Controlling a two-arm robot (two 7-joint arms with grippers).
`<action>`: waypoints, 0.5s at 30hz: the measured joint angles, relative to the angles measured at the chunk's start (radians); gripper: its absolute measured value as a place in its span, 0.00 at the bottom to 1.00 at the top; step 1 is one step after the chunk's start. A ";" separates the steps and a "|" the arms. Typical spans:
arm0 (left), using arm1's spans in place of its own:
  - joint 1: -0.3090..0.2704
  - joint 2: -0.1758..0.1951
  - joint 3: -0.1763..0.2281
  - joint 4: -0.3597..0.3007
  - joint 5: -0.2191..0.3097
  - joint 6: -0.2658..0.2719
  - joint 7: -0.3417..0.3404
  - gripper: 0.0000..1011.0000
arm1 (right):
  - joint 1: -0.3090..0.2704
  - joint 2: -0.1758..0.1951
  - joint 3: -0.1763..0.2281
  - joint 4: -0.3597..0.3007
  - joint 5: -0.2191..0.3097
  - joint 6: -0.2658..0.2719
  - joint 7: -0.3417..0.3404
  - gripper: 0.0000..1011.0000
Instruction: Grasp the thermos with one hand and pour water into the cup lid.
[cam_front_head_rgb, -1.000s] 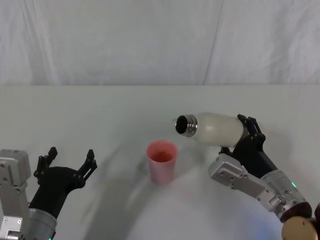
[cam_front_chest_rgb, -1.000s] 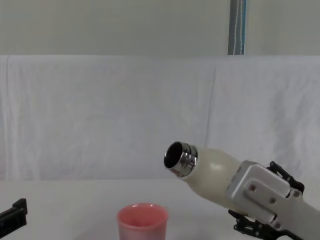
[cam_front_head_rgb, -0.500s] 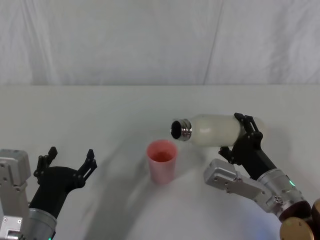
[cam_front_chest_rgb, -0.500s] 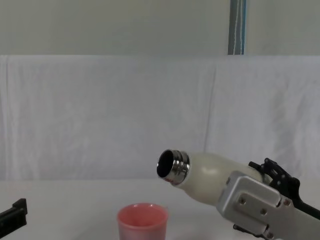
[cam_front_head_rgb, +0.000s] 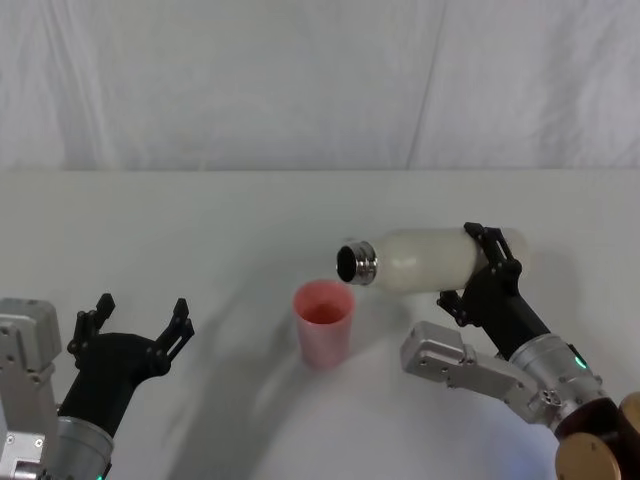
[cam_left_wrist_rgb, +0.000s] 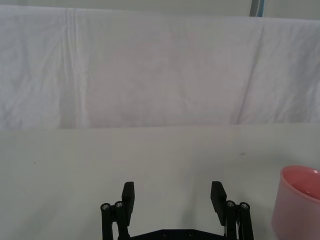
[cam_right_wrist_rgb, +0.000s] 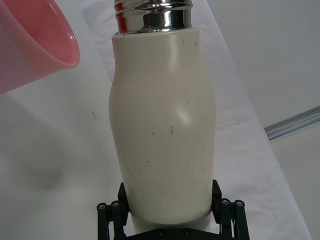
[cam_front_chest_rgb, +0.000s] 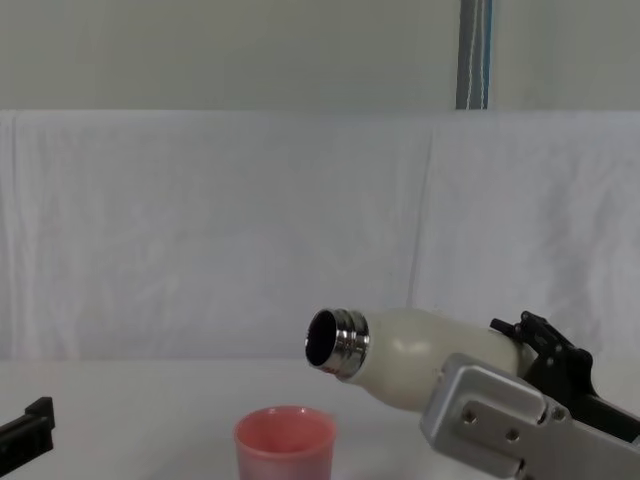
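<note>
Your left claw (cam_front_head_rgb: 138, 325) sits low at the near left of the table (cam_front_head_rgb: 200, 230), its two black fingers (cam_left_wrist_rgb: 128, 196) spread wide with nothing between them; it is released and idle. In the left wrist view the table runs bare ahead of those fingers to the white cloth backdrop (cam_left_wrist_rgb: 150, 70).

To the right of that claw, well apart from it, stands the pink cup (cam_front_head_rgb: 324, 322), upright on the table with its mouth open upward. The left wrist view catches its rim at the edge of the picture (cam_left_wrist_rgb: 299, 202), off to the right-hand finger's side.

Further right, your right claw (cam_front_head_rgb: 482, 268) is grasping the bottle (cam_front_head_rgb: 430, 260) near its base, one finger on each side of the cream body, as the right wrist view shows (cam_right_wrist_rgb: 162, 130). The bottle is lifted clear of the table and tipped close to level, its body stretching leftward away from the claw. Its steel neck (cam_front_head_rgb: 358, 264) is uncapped and points left and slightly down, sitting above and just to the right of the cup's rim. From the chest view the open mouth (cam_front_chest_rgb: 335, 343) hangs higher than the cup (cam_front_chest_rgb: 285, 445), not touching it. You cannot tell from any view whether water is leaving the neck.
</note>
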 joint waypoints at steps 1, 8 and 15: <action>0.000 0.000 0.000 0.000 0.000 0.000 0.000 0.99 | 0.001 0.000 -0.001 0.001 -0.002 0.001 -0.001 0.94; 0.000 0.000 0.000 0.000 0.000 0.000 0.000 0.99 | 0.015 0.001 -0.008 0.008 -0.014 0.005 -0.005 0.94; 0.000 0.000 0.000 0.000 0.000 0.000 0.000 0.99 | 0.030 0.001 -0.014 0.021 -0.019 0.005 -0.005 0.95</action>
